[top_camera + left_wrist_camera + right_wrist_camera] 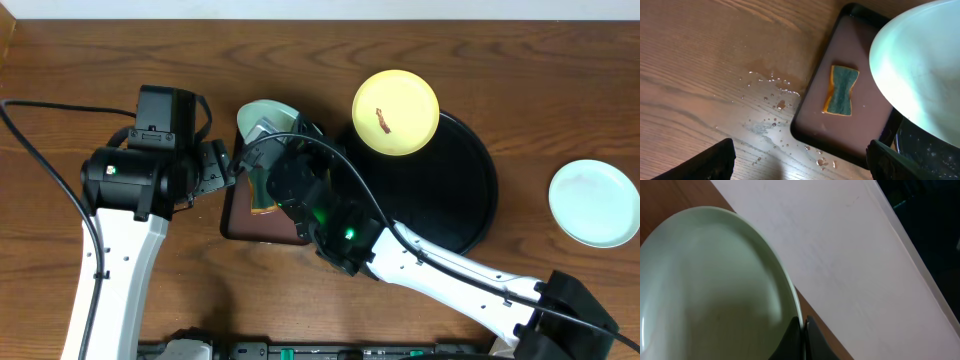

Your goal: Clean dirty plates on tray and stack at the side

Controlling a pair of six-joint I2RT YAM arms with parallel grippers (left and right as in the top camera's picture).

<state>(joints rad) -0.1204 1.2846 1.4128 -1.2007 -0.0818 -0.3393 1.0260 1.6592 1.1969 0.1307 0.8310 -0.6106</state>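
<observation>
Three small round plates show. One pale yellow plate (395,112) rests over the far-left rim of the large round black tray (465,200), face up, with a short red-brown streak at its centre that runs diagonally. One pale mint-white plate (594,203) lies flat on the brown wooden surface (80,70), to the right of the black tray and apart from it, its glossy face plain. The second mint-white plate (265,112) is lifted over the far end of the one rectangular dark-brown tray (825,125). It appears tilted, though which way its face is turned is hard to judge.

Two arms work here. The right fingers (792,342) are pinched together on that lifted plate's thin rim. The left fingers (715,162) are spread wide apart with nothing between them, over the wood beside the brown tray.

One sponge (841,91), green on top with a yellow layer beneath, lies flat in the brown tray. It is pinched at the waist like a bow tie, with its long axis along the tray's length. Scattered water drops (772,102) glisten on the wood grain just beside the tray's smooth raised edge.
</observation>
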